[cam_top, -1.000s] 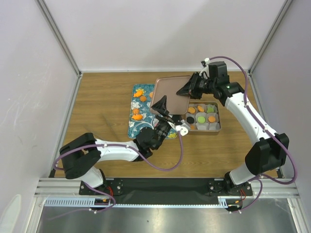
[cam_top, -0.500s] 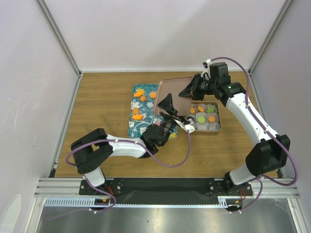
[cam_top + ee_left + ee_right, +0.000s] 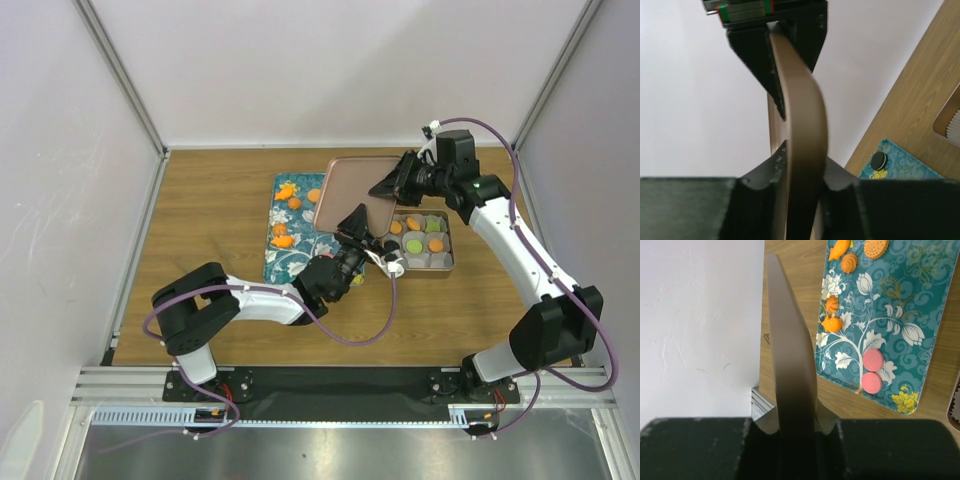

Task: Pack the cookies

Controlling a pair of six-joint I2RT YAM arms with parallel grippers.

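Gripping lid [image 3: 350, 190], both jaws; pink cookies [image 3: 872, 360] visible from right wrist only.

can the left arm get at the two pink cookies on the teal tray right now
Probably not yet: the left hand is shut on the edge of the lid, the right hand grips it too, so it would have to let go before reaching the pink cookies.

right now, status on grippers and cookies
Both shut on lid: left gripper, right gripper. Some cookies in the tin, several on the tray. Lid hangs between tray and tin.
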